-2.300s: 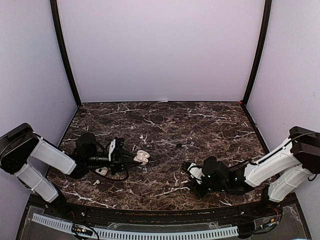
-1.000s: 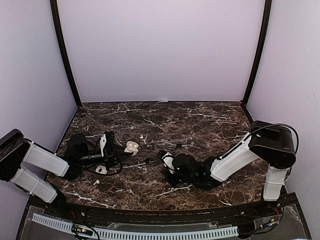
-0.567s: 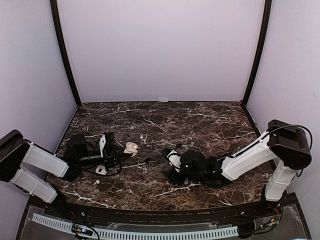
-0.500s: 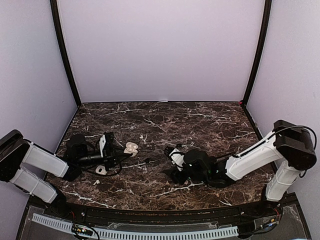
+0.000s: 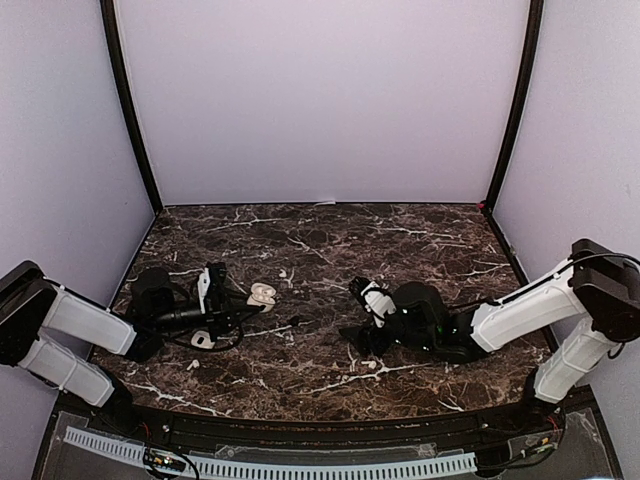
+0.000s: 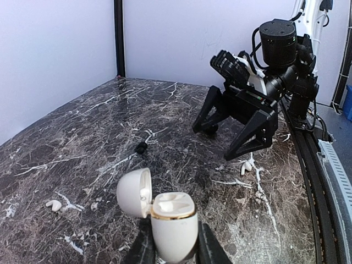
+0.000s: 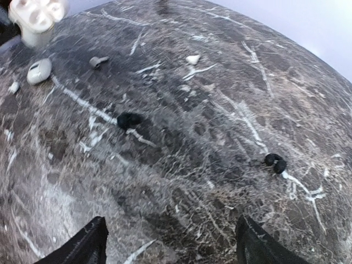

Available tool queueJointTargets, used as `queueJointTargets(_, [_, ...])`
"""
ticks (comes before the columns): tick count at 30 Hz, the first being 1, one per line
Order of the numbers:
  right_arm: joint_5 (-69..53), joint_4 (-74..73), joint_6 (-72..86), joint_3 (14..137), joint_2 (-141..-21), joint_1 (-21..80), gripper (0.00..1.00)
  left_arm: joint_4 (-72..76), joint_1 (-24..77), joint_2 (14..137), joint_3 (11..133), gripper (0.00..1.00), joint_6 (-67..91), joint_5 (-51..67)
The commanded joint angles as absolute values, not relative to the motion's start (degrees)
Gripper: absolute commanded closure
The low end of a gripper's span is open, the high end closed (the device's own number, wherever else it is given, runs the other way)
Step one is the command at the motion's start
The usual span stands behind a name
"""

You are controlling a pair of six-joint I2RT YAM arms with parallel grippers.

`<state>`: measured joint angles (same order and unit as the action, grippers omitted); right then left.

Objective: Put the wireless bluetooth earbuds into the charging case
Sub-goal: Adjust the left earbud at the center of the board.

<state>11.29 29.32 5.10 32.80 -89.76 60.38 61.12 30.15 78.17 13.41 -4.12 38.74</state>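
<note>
**Case open and ready, no earbud seated yet**

Your left claw (image 6: 171, 250) is clamped on the base of the white charging case (image 6: 173, 223), holding it upright just above the worktop (image 6: 82, 126) with the lid (image 6: 135, 192) swung open to one side. As far as the left wrist view shows, the sockets look empty, so count the opening and presenting of the case as done and nothing more.

Your right claw (image 6: 231, 135) is spread wide and carries nothing. It hangs low over the middle of the worktop, well apart from the case.

The earbuds all lie loose on the marble. A white earbud (image 6: 246, 166) sits just beside the right claw's fingers, and a black earbud (image 7: 130, 120) and a second black earbud (image 7: 275, 161) lie ahead of it. Another white earbud (image 6: 54, 204) lies near the case.

Every pick, carry and insertion is left to do, and the lid is not yet shut.
</note>
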Motion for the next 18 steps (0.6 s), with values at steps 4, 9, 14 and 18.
queueJointTargets(4, [-7.33, 35.18, 5.30, 24.25, -88.15, 55.71, 0.34, 59.78, 29.86, 76.01, 13.89, 0.87, -3.73, 39.37])
queueJointTargets(9, [-11.85, 40.31, 7.96, 17.98, -85.94, 55.21, 0.37, 59.39, 29.88, 76.74, 14.68, 0.87, -3.79, 40.01])
queueJointTargets(14, [-12.01, 41.60, 9.67, 16.26, -86.10, 55.20, 0.43, 59.56, 29.88, 77.62, 15.62, 0.87, -3.43, 41.29])
queueJointTargets(18, [-11.87, 41.43, 9.30, 16.54, -87.76, 55.28, 0.47, 59.75, 29.82, 78.45, 16.08, 0.87, -3.36, 41.92])
